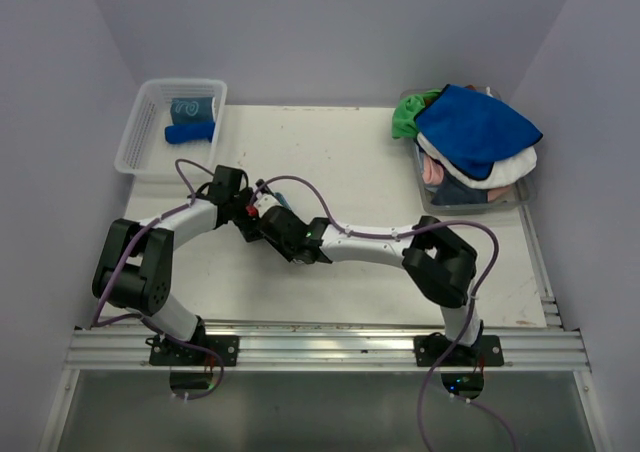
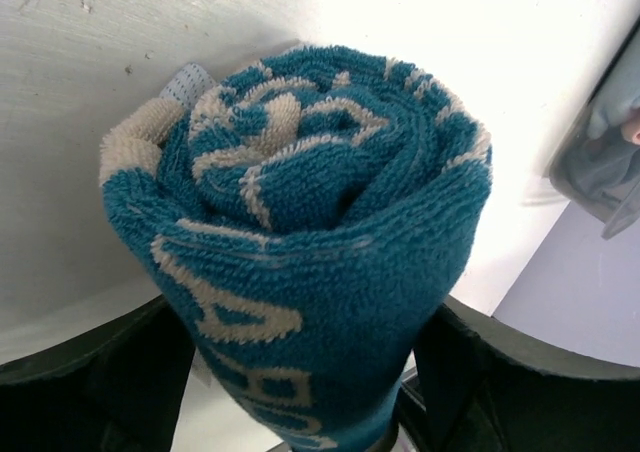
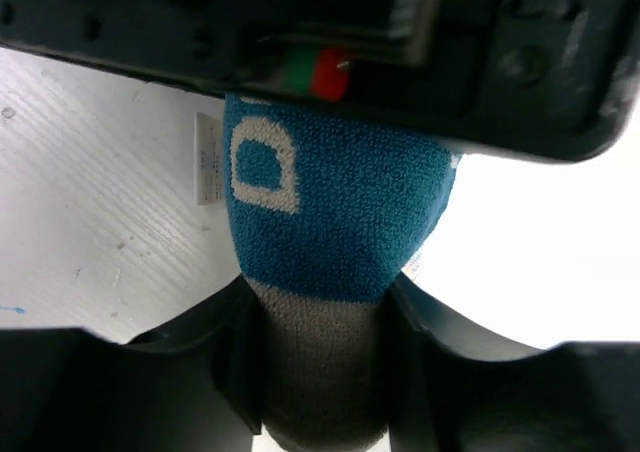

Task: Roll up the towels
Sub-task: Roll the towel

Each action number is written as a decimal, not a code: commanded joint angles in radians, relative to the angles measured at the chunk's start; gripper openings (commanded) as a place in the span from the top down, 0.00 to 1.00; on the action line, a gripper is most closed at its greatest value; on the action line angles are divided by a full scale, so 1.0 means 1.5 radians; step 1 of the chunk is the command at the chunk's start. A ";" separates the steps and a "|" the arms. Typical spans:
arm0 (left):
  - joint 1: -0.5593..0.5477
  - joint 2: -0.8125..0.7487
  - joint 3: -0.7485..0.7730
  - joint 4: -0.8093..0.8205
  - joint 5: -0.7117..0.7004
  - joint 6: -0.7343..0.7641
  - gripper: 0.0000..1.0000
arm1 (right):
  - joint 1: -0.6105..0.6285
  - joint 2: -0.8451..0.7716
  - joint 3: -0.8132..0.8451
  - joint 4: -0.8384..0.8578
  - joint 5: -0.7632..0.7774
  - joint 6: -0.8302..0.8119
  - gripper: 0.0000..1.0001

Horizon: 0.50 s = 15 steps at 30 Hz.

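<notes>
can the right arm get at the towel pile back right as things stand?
Probably not yet: the right hand grips the rolled teal towel mid-table, with the left hand straddling the same roll. Nothing stands between it and the towel pile.

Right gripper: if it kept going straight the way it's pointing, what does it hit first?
The teal towel roll, which sits between the fingers of the right gripper. Directly beyond it, seemingly close, is the black body of the left gripper, though depth is hard to judge.
</notes>
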<state>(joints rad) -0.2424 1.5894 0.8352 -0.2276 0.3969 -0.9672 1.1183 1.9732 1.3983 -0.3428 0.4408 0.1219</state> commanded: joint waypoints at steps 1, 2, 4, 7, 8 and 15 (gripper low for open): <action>0.004 -0.006 -0.003 -0.019 -0.006 0.005 0.13 | -0.045 -0.039 -0.024 0.028 -0.098 0.049 0.61; 0.004 -0.006 -0.004 -0.019 -0.004 0.007 0.09 | -0.054 -0.045 -0.031 0.043 -0.119 0.060 0.63; 0.004 -0.007 -0.007 -0.016 -0.003 0.007 0.07 | -0.070 -0.061 -0.056 0.060 -0.186 0.066 0.64; 0.004 -0.008 -0.008 -0.007 0.003 0.008 0.02 | -0.100 -0.075 -0.083 0.091 -0.259 0.082 0.66; 0.004 -0.008 -0.008 -0.005 0.007 0.010 0.01 | -0.112 -0.076 -0.094 0.107 -0.291 0.091 0.67; 0.005 -0.007 -0.005 0.004 0.010 0.012 0.11 | -0.127 -0.076 -0.110 0.135 -0.393 0.103 0.68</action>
<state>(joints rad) -0.2424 1.5894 0.8333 -0.2260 0.3954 -0.9665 0.9283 1.8805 1.2530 -0.1703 -0.0299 0.2371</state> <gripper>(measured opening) 0.905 0.415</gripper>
